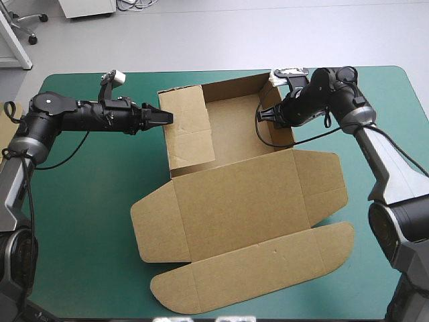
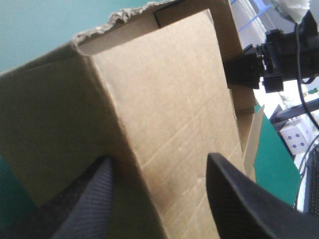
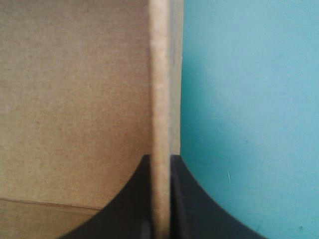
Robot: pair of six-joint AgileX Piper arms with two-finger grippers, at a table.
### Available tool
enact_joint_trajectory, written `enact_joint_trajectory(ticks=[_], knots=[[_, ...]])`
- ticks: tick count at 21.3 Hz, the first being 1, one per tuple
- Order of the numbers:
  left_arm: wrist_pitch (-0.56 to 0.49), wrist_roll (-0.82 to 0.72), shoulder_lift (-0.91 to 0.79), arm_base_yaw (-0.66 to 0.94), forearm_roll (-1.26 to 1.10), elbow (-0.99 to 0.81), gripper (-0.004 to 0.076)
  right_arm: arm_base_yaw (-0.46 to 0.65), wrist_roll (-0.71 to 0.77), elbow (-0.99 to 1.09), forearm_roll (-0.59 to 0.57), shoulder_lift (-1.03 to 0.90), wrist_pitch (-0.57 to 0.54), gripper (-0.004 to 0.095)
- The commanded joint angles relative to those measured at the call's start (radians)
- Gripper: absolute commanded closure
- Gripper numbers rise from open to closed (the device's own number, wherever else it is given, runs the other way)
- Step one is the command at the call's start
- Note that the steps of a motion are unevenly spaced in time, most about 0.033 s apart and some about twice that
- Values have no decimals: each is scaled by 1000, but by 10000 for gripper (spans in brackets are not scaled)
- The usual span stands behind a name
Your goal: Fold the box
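The brown box (image 1: 241, 194) lies mid-table with its far walls raised into a tray and its lid flat toward the front. My left gripper (image 1: 164, 118) is at the tray's left wall, which is doubled inward. In the left wrist view its black fingers (image 2: 94, 199) stand apart, open, straddling that wall's edge (image 2: 149, 99). My right gripper (image 1: 267, 114) is at the tray's right wall. In the right wrist view it (image 3: 160, 159) is all but shut, with the board's edge (image 3: 160, 74) pinched between its fingers. The left wrist view also shows the right gripper (image 2: 249, 69) beyond the box.
The lid's rounded front flap (image 1: 255, 275) reaches close to the table's front edge. Bare teal-green cover (image 1: 80, 201) lies left of the box, with more on the right (image 1: 395, 100). A strip of more brown board (image 1: 5, 137) shows at the table's left edge.
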State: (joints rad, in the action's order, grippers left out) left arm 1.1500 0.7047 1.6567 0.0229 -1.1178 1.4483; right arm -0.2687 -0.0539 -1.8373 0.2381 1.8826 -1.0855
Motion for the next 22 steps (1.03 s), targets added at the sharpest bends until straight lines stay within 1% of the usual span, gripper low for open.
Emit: enact_joint_trajectory(ticks=[1,6,7,8,9,10,11,12,13,14,17,19,21,22], knots=[[11,-41,-48,-23,0,57,320,-21,35,-43,68,-57,52,921],[-54,-207,-48,-83,283,145,324,-51,79,-46,42,-57,86,920],[-86,-257,-48,-116,387,170,324,-64,89,-46,38,-59,103,921],[-139,-301,-48,-142,455,181,324,-78,117,-46,6,-59,123,921],[-167,-338,-48,-156,489,181,324,-86,133,-46,-17,-60,132,921],[-212,-408,-48,-181,577,181,324,-94,150,-49,-37,-61,145,920],[-228,-447,-46,-192,611,181,324,-97,150,-55,-37,-61,145,921],[-277,-545,-46,-216,706,181,324,-97,163,-71,-37,-61,148,920],[-295,-582,-46,-230,744,181,324,-97,166,-79,-37,-61,148,920],[-329,-660,-46,-254,825,181,324,-97,173,-95,-37,-61,150,920],[-346,-771,-22,-291,922,181,325,-99,173,-120,-37,-61,133,921],[-375,-780,-7,-295,906,181,328,-106,173,-124,-44,-61,128,920],[-445,-799,-4,-295,900,181,328,-108,173,-124,-65,-57,109,921],[-461,-799,-6,-295,897,181,332,-108,173,-124,-72,-57,104,920]])
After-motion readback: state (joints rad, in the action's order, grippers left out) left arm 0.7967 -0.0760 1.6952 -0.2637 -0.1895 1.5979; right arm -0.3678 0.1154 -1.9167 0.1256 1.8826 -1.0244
